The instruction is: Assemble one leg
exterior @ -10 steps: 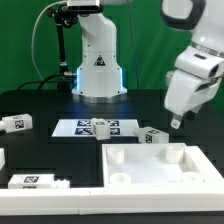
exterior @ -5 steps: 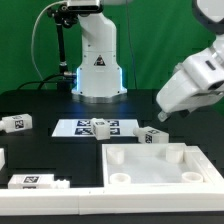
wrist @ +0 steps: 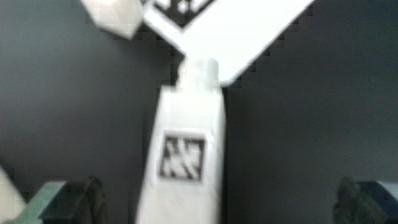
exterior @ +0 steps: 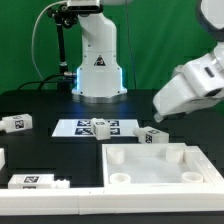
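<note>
Several white legs with black-and-white tags lie on the black table. One leg lies just behind the large flat white piece with corner sockets. My gripper hangs tilted just above and behind this leg, open and empty. In the wrist view that leg lies lengthwise between the open jaws, closer to one finger than to the other; the gripper is not touching it. Another leg lies on the marker board. Two more legs lie at the exterior view's left, one further back and one near the front.
The robot base stands at the back centre. The marker board and another leg show beyond the leg in the wrist view. A dark cable hangs at the back left.
The gripper has tilted over and moved slightly up and toward the exterior view's left, closer to the leg behind the large flat piece. No part has moved.
</note>
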### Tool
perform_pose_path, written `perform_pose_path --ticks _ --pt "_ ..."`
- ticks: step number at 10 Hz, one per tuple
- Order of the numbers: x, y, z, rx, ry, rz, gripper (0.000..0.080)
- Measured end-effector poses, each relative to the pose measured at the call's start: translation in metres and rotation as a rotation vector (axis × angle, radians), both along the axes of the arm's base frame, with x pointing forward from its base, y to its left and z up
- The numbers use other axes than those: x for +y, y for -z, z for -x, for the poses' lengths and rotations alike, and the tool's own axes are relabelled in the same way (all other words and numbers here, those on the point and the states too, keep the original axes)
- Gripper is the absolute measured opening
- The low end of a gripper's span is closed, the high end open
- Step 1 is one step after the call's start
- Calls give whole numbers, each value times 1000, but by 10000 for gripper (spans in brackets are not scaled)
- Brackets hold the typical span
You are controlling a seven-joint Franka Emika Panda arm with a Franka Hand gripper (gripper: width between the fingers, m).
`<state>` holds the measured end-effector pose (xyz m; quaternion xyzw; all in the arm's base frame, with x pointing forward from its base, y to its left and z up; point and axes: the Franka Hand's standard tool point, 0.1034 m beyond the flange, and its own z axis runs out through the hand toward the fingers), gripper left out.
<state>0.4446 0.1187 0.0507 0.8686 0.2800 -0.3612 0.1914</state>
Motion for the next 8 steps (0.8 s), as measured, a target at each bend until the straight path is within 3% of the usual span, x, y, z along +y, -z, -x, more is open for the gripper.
perform_pose_path --ticks 1,2,8 --pt "0 2 -11 17 30 34 649" --pt "1 3 -16 21 52 35 649" --pt "-1 5 -16 27 61 36 649"
